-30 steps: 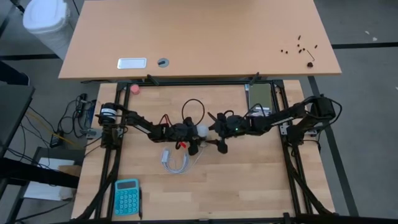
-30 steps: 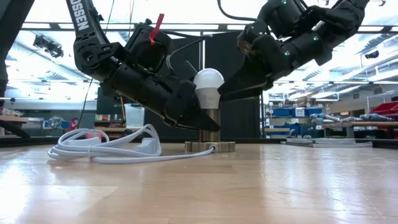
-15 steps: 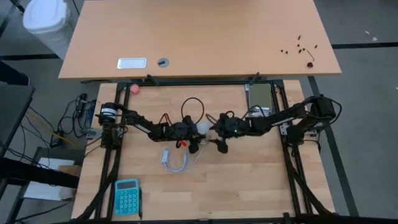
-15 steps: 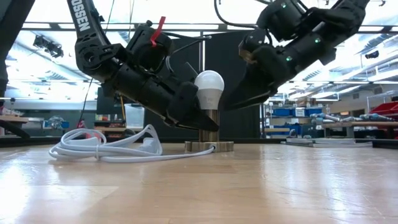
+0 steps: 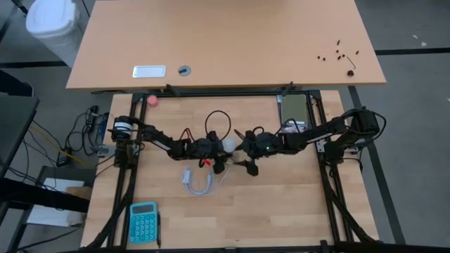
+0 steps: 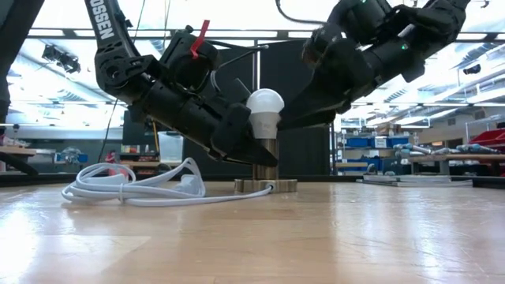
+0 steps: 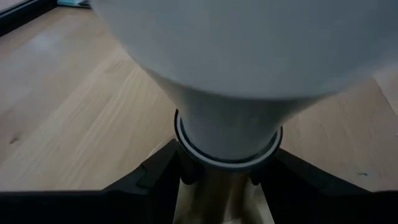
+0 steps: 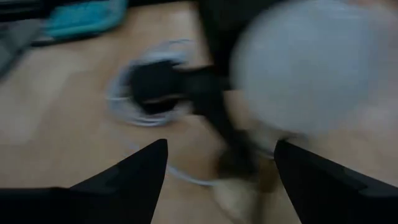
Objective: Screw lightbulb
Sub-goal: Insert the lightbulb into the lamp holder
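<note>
The white lightbulb (image 6: 265,106) stands upright in a brass socket (image 6: 266,158). The socket's round disc (image 6: 266,186) rests flat on the table's middle. In the high view the lightbulb (image 5: 229,146) shows between both arms. My left gripper (image 7: 217,182) comes from the left and is shut on the socket under the lightbulb's neck (image 7: 227,134). My right gripper (image 8: 217,180) is open and comes from the right. The lightbulb (image 8: 305,68) lies just ahead of its fingers, which slant down toward it (image 6: 293,118). Whether they touch it, I cannot tell. My left gripper pinches the brass socket (image 7: 214,190) between its two fingers, just below the ring of the lightbulb's neck. One finger (image 7: 158,177) lies on each side. The fingers slant down from the table's left. The socket stays upright on its disc, with the lightbulb in it.
A coiled white cord (image 6: 134,185) runs from the disc toward the left and near side (image 5: 200,183). A dark cable loop (image 5: 218,119) lies behind the lightbulb. A teal calculator (image 5: 143,221) sits near left, a pink ball (image 5: 153,100) far left, and a dark panel (image 5: 293,109) far right.
</note>
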Robot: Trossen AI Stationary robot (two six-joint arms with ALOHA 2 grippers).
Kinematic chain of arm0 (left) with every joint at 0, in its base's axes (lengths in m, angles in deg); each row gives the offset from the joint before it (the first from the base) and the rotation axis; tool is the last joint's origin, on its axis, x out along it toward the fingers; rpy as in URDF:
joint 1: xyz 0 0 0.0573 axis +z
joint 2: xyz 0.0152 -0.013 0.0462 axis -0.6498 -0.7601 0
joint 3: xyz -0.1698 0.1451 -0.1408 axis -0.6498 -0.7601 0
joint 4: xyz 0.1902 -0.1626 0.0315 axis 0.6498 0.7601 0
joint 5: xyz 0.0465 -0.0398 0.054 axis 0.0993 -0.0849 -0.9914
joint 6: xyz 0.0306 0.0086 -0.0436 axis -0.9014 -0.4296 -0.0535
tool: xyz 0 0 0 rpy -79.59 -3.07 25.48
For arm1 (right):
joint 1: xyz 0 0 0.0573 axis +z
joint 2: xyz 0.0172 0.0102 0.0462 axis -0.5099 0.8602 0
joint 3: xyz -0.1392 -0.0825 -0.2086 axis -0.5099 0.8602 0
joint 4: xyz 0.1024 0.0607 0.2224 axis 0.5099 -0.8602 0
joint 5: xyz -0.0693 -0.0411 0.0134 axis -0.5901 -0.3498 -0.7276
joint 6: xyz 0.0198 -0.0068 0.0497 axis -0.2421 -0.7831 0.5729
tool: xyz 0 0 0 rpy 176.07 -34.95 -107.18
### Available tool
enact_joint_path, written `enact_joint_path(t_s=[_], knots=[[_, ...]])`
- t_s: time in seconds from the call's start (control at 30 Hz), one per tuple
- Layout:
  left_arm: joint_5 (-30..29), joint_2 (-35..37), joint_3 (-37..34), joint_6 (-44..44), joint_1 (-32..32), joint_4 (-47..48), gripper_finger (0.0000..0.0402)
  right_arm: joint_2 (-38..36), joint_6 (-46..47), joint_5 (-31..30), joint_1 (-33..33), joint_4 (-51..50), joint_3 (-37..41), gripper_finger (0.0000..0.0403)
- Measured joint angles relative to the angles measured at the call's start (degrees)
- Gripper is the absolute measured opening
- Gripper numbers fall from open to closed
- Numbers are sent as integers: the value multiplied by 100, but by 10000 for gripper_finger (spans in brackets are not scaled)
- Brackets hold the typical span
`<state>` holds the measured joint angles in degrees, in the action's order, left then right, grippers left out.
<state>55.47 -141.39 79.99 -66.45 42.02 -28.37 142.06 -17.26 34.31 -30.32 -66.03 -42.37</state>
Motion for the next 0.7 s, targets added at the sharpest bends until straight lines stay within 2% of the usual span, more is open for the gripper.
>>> enact_joint_path(t_s=[0.13,0.27,0.37,0.5,0.6,0.7], knots=[[0,0,0,0,0,-2,197,2,-63,490,277,137,-3,308],[0,0,0,0,0,-2,197,2,-1,-338,161,-333,-1,308],[3,0,0,0,0,-4,197,2,110,-631,-110,-430,2,308],[4,0,0,0,0,-4,197,50,-157,-415,-304,1,1,308],[7,0,0,0,0,-4,197,316,-191,73,-348,472,-1,308],[19,0,-6,-4,-2,-3,197,564,-166,254,-328,533,-83,308]])
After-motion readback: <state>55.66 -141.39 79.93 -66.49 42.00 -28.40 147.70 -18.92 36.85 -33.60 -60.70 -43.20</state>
